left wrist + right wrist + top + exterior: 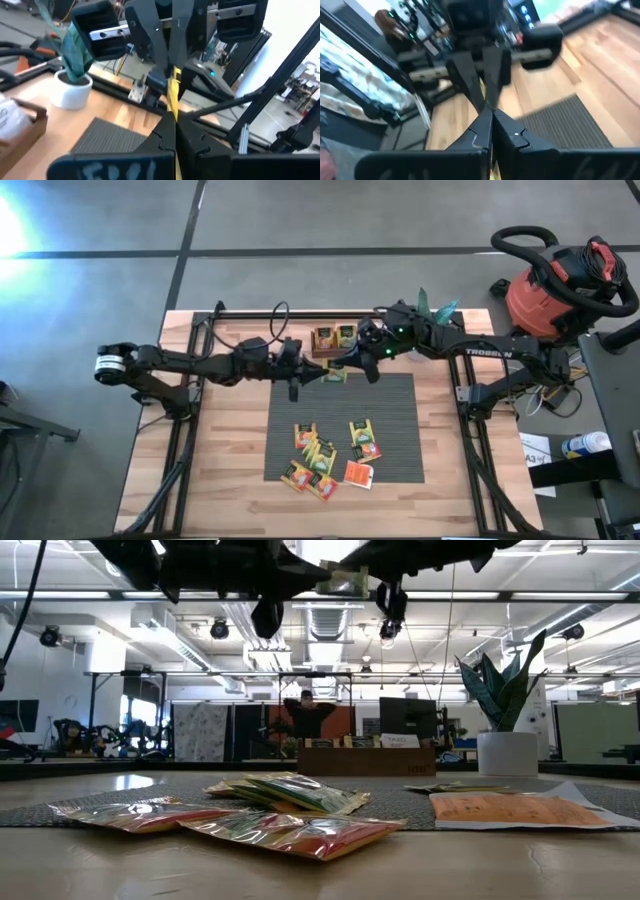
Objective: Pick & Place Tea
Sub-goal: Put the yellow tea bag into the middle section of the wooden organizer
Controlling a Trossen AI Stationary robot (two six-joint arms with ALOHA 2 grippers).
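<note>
Your left gripper (322, 374) and right gripper (343, 368) meet tip to tip above the mat's (400, 395) far edge, both clenched on one yellow sachet (173, 95); this looks like a handover. The remaining tea (330, 453) lies scattered on the mat's near half. Beyond the mat sit a wooden tray (335, 338) and a potted plant (507, 700); behind them, an open workshop.
</note>
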